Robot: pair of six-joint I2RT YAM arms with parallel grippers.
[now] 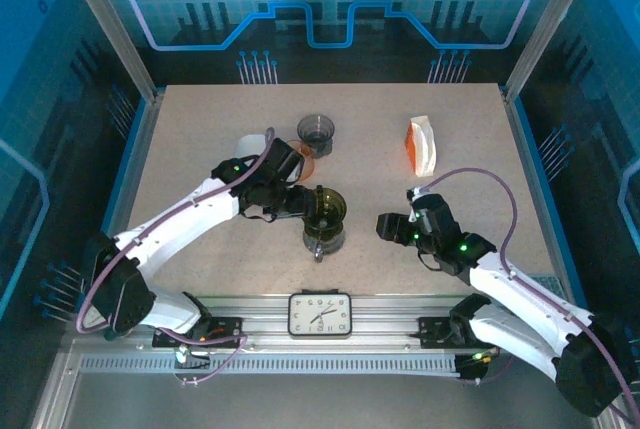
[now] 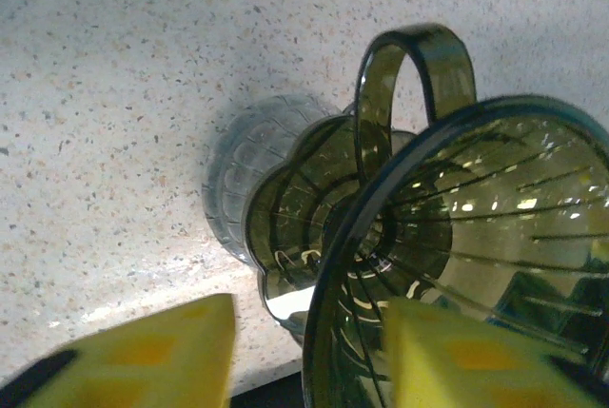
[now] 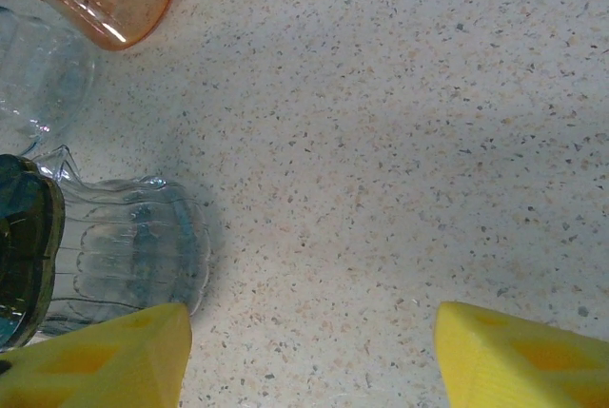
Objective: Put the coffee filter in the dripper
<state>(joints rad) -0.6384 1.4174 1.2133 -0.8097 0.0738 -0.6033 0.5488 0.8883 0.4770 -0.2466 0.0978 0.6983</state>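
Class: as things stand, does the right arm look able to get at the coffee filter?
Probably yes: its end effector is open and empty, and only bare table lies between it and the coffee filter farther back.

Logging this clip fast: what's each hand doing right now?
Left hand: open, straddling the dripper rim, not gripping.
Right hand: open, empty.

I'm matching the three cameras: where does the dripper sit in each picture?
Top external: dripper near the middle of the table.
Left wrist: large, in the right half.
Right wrist: dark sliver at the left edge.
Shared landmark: the ribbed glass server under it.
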